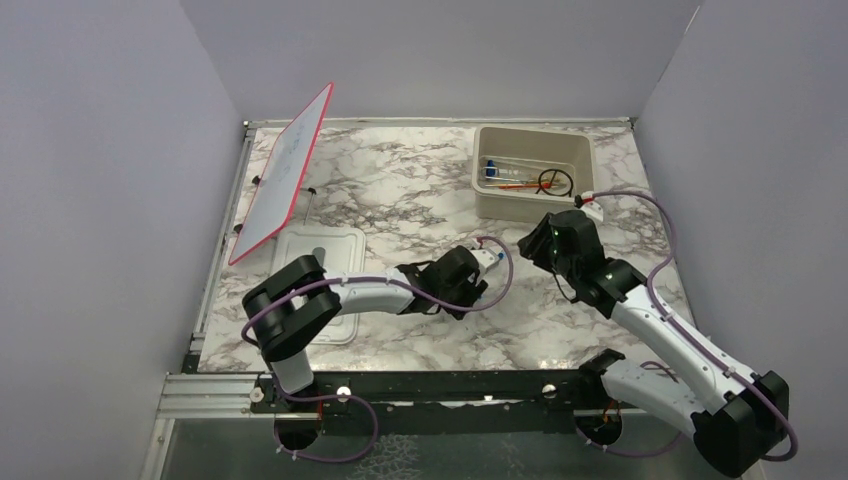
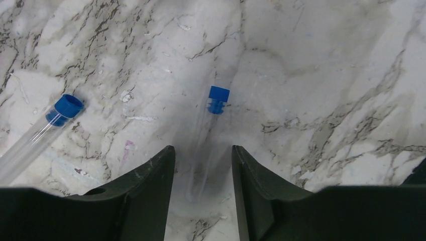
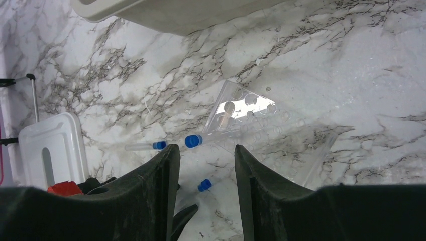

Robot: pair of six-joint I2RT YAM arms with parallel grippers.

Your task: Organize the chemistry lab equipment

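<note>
The left tool (image 2: 202, 153) hangs low over the marble surface (image 2: 326, 75), jaws apart and gripping nothing. A thin clear blue-capped tube (image 2: 210, 125) lies flat on the surface directly ahead. Its long axis runs almost straight away from the tool, with the cap at the far end and the bare end between the jaws. The jaws straddle it crosswise, so I judge a short drop and a close would take it. A second tube (image 2: 37, 135) lies slanted off to the left. The right tool (image 3: 203, 150), also apart and empty, is farther off by the beige tub (image 1: 530, 205). It is above what seems a clear holed rack (image 3: 246, 113), though that is hard to confirm.
</note>
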